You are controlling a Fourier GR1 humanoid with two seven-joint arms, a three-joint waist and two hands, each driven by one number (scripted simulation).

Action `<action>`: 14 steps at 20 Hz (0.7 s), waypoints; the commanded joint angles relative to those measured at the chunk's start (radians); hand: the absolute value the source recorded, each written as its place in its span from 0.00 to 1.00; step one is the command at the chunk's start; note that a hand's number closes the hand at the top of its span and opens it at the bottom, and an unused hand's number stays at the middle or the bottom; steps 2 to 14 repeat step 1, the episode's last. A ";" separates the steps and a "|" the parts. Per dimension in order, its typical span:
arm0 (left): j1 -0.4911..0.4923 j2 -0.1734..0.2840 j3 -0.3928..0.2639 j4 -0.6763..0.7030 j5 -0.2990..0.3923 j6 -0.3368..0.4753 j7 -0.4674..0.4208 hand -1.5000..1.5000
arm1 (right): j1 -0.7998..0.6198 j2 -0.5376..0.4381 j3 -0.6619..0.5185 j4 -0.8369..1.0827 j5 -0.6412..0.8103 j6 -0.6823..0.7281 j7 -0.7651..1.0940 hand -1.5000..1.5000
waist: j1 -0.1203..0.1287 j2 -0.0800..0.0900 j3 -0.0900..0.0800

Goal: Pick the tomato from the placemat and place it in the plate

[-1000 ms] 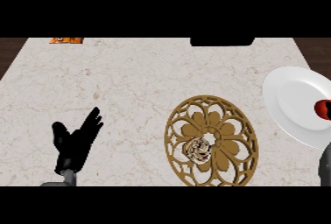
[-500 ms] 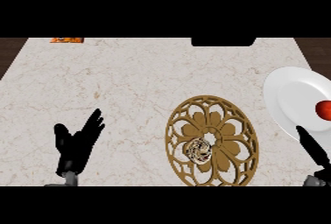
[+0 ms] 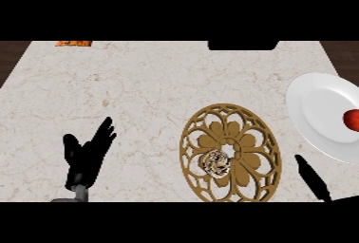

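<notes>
With the tomato (image 3: 351, 120) sitting in the plate (image 3: 316, 107), the right hand (image 3: 313, 180) is showing straight, empty fingers beside the placemat (image 3: 231, 153) and is best drawn clear without nudging the rim.

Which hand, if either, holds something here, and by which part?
Neither. The left hand rests open, the right hand is apart from the tomato, which lies on the plate.

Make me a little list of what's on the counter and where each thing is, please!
tomato: red, lying in the plate, at the view's right edge
plate: white, right side of the counter
placemat: round, gold openwork, middle, holds a small pale object
left hand: open, resting, lower left
right hand: open, lower right, below the plate
</notes>
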 commanded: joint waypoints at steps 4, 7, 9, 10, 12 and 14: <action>0.010 0.033 0.019 -0.056 0.028 -0.031 0.061 0.50 | 0.081 0.003 0.157 -0.066 0.113 -0.177 0.160 0.00 | 0.002 0.002 -0.003; 0.010 0.033 0.019 -0.056 0.028 -0.031 0.061 0.50 | 0.081 0.003 0.157 -0.066 0.113 -0.177 0.160 0.00 | 0.002 0.002 -0.003; 0.010 0.033 0.019 -0.056 0.028 -0.031 0.061 0.50 | 0.081 0.003 0.157 -0.066 0.113 -0.177 0.160 0.00 | 0.002 0.002 -0.003; 0.010 0.033 0.019 -0.056 0.028 -0.031 0.061 0.50 | 0.081 0.003 0.157 -0.066 0.113 -0.177 0.160 0.00 | 0.002 0.002 -0.003; 0.010 0.033 0.019 -0.056 0.028 -0.031 0.061 0.50 | 0.081 0.003 0.157 -0.066 0.113 -0.177 0.160 0.00 | 0.002 0.002 -0.003; 0.010 0.033 0.019 -0.056 0.028 -0.031 0.061 0.50 | 0.081 0.003 0.157 -0.066 0.113 -0.177 0.160 0.00 | 0.002 0.002 -0.003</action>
